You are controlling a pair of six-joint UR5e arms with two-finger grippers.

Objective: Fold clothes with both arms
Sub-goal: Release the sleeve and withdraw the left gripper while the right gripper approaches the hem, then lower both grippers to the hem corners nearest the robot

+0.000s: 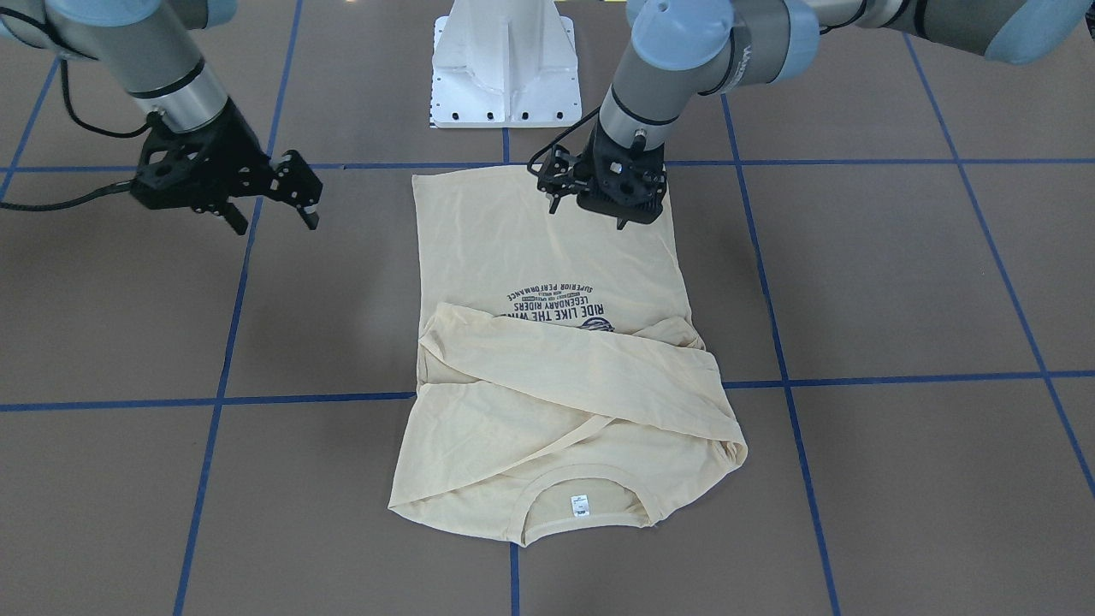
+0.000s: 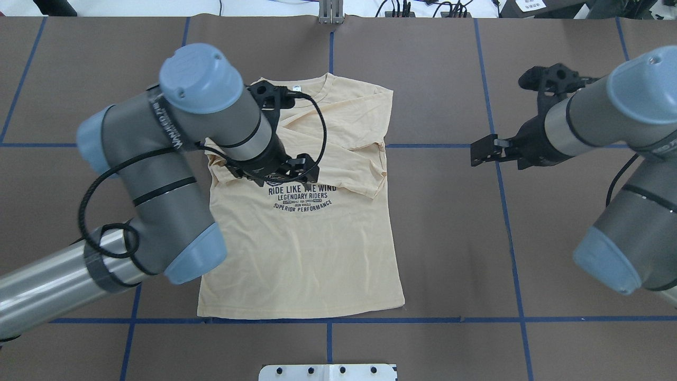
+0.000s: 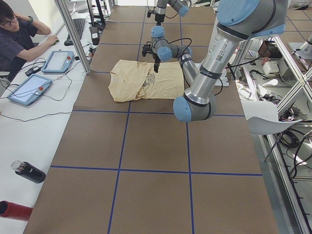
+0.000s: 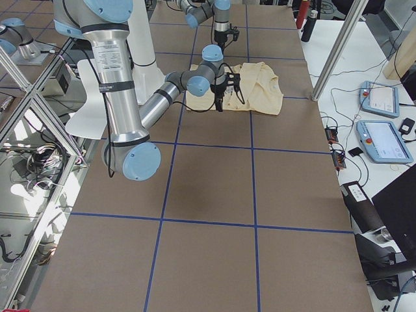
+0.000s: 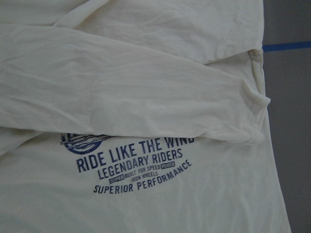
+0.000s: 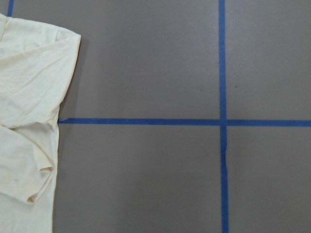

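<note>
Hovering high over the T-shirt [image 2: 301, 254] is the left hand [image 1: 614, 205], with the print [image 5: 136, 167] and the crossed sleeves [image 1: 582, 368] straight below it. I can tell from the front view that its fingers are spread. Its wrist camera shows only the printed shirt and a strip of worktop, so I'd guess it's carrying nothing. My read is it's up there to get a look before picking a grab spot.

The shirt lies flat on the worktop [image 1: 898, 282], print side up. The hem is toward the robot's base and the collar with its little neck label [image 1: 580, 505] is at the far end. Both long sleeves are already tucked across the chest, covering the top of the print. The next fold probably wants both hands on an edge.

The right hand [image 1: 272, 218] sits off to the side, well apart from the shirt, fingers spread wide with nothing between them. Only the shirt's edge shows at the side of its wrist view. It looks like it's staying clear so it doesn't snag the cloth.

The worktop is matte brown, gridded with blue tape [image 6: 222, 63], and I'd expect thin fabric to slide easily on it. A white pedestal [image 1: 505, 60] is bolted at the robot's edge. Across the worktop from the robot's base, an operator [image 3: 19, 39] sits at a desk with two touch pendants [image 3: 58, 61]. A dark bottle [image 3: 29, 172] lies further along.
</note>
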